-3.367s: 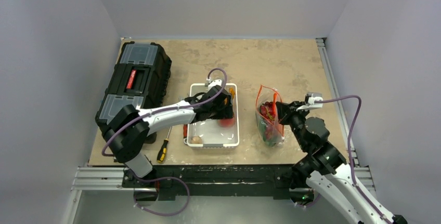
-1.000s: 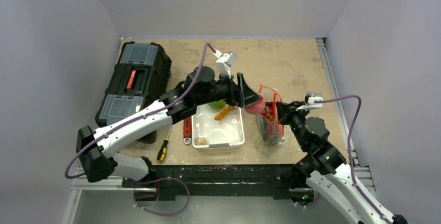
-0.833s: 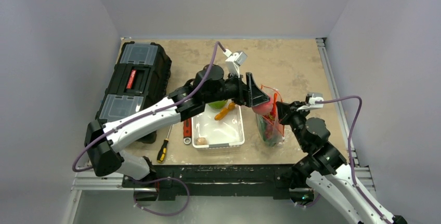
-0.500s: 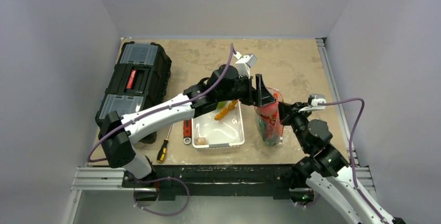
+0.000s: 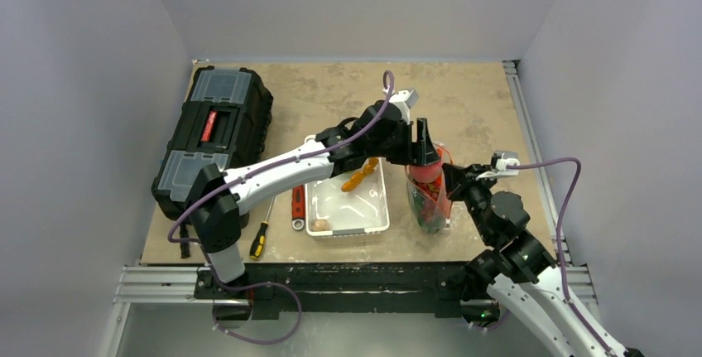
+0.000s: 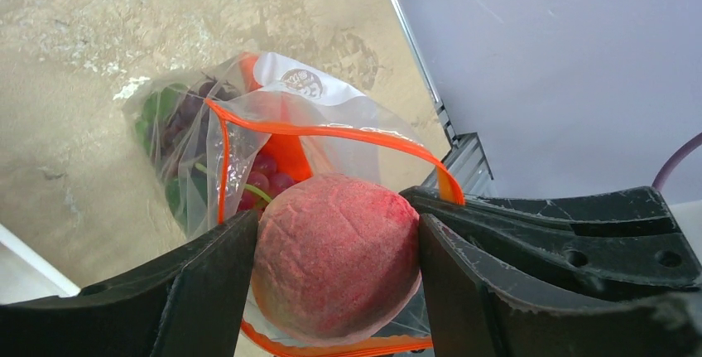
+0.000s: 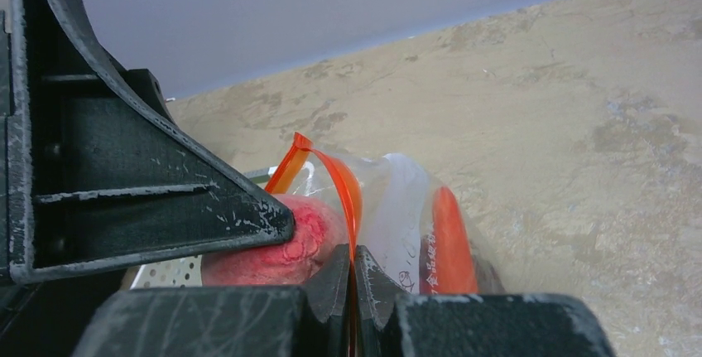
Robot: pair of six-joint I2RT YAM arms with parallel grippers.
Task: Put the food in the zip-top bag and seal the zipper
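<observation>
Left gripper (image 6: 331, 226): fingers clamped on either side of the pink peach (image 6: 335, 262), which fills the gap between them

Peach sits in the mouth of the clear bag (image 6: 364, 108), directly under the left gripper. The orange zipper (image 6: 348, 132) loops round the far side of the peach, and the mouth is held wide apart

Purple grapes (image 6: 265, 183) lie deeper in the bag, beyond the peach; green pieces show past them, kind unclear

Right gripper (image 7: 352, 270): fingers pressed together on the zipper at the bag's rim, just beside the peach and the left gripper's finger

Bag stands on the table (image 5: 463, 108) between the two grippers

Behind the left gripper, toward its arm's base: white tray (image 5: 348, 224) with the orange carrot (image 5: 358, 178) in it. Beyond the tray: wrench (image 5: 295, 206), screwdriver (image 5: 260, 239), black toolbox (image 5: 213, 137), all well apart from both grippers
</observation>
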